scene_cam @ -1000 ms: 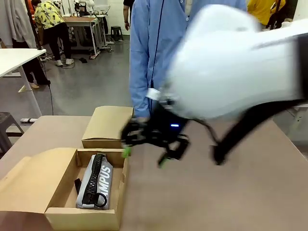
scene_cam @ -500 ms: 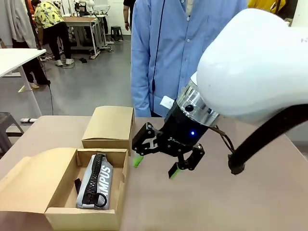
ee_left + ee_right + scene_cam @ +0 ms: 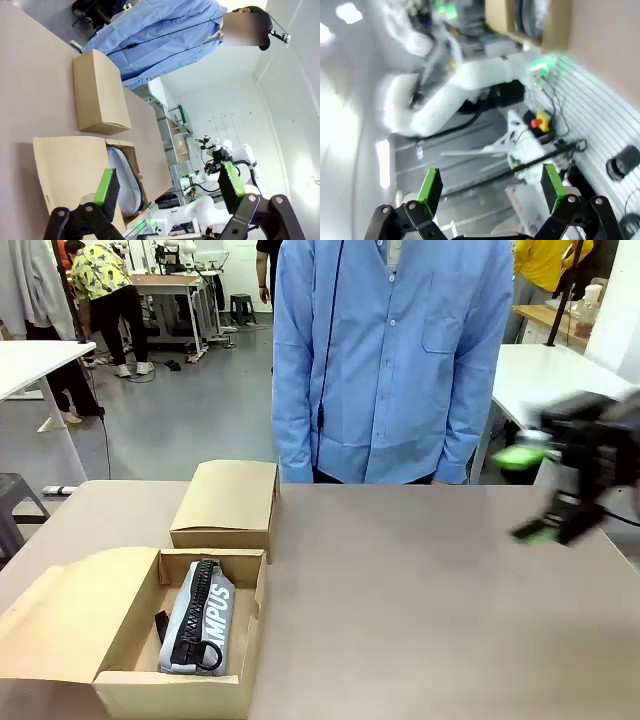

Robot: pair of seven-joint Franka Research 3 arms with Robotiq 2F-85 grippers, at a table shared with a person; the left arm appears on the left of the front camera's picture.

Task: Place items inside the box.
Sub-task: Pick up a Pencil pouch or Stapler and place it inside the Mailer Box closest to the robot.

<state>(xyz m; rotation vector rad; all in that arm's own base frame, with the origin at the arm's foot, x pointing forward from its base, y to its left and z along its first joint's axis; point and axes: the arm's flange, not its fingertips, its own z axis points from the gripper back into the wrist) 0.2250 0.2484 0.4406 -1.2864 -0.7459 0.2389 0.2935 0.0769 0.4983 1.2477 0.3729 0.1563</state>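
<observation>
The box [image 3: 130,680] stands open at the table's near left corner, its wide flap [image 3: 60,615] folded out to the left. Inside lies a grey zip pencil case [image 3: 200,615] with white lettering. My right gripper [image 3: 530,493] is a blur at the far right, above the table edge, open and holding nothing. Its own view shows the green pads [image 3: 431,185] spread wide apart with nothing between them [image 3: 491,184]. My left gripper [image 3: 168,182] is open too and points nearly level across the table, with the box [image 3: 70,170] and the pencil case [image 3: 122,175] low in its view.
A smaller shut cardboard box [image 3: 225,502] sits just behind the open one. A person in a blue shirt [image 3: 390,360] stands at the far edge. The brown table [image 3: 420,610] stretches bare from the middle to the right.
My right arm has swung from the middle of the table, beside the box, away to the far right. Its jaws stayed open. The boxes and pencil case have not moved.
</observation>
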